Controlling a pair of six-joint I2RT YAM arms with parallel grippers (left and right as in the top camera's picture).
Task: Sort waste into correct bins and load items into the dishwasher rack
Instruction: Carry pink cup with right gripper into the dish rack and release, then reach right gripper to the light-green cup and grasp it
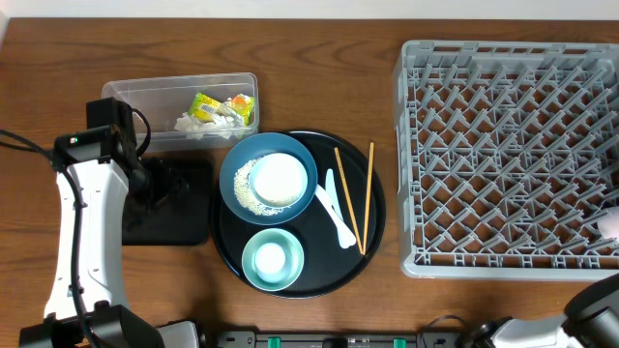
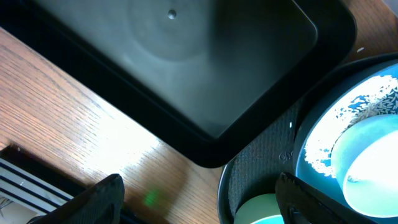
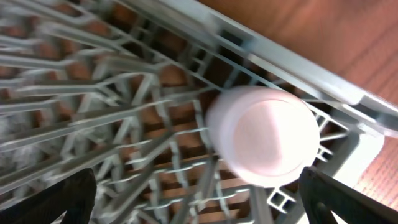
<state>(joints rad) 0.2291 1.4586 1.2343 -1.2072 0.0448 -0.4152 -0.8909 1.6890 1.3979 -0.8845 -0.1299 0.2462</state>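
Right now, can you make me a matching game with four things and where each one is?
Things:
1 snack wrappers
2 chopsticks
3 rice grains
4 pale cup

Places:
A in the dishwasher rack
B in the dark-blue bowl
C in the clear tub
D on the round black tray

Pairs: 1-C, 2-D, 3-B, 4-A.

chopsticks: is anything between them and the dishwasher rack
Nothing visible. The chopsticks lie at the right of the round black tray; only a bare strip of table separates it from the dishwasher rack. The one cup in the rack sits at its far right edge.
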